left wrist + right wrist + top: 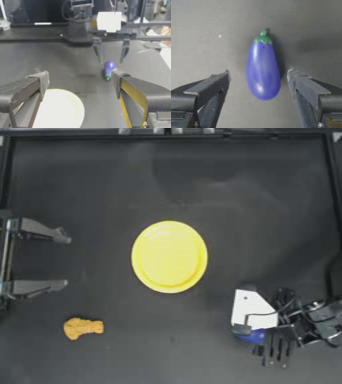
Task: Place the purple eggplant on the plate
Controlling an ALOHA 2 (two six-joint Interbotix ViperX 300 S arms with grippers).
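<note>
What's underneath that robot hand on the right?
The purple eggplant lies on the table under the right tool, between its open jaws. From above only a blue sliver shows; the arm covers the rest.

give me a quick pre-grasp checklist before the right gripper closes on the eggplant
1. Right gripper open: ok, its jaws stand apart on either side of the purple eggplant.
2. Eggplant between the jaws: ok, in the right wrist view it lies on the table between the two tips, touching neither.
3. Jaws low enough to pinch the body: cannot tell, no view settles the height.
4. Plate free to receive it: ok, nothing lies on the yellow plate at the table's middle.
5. Left gripper out of the path: ok, it is open at the left edge, away from the plate.
6. Orange nugget out of the way: ok, it lies near the front left, far from the eggplant.
</note>
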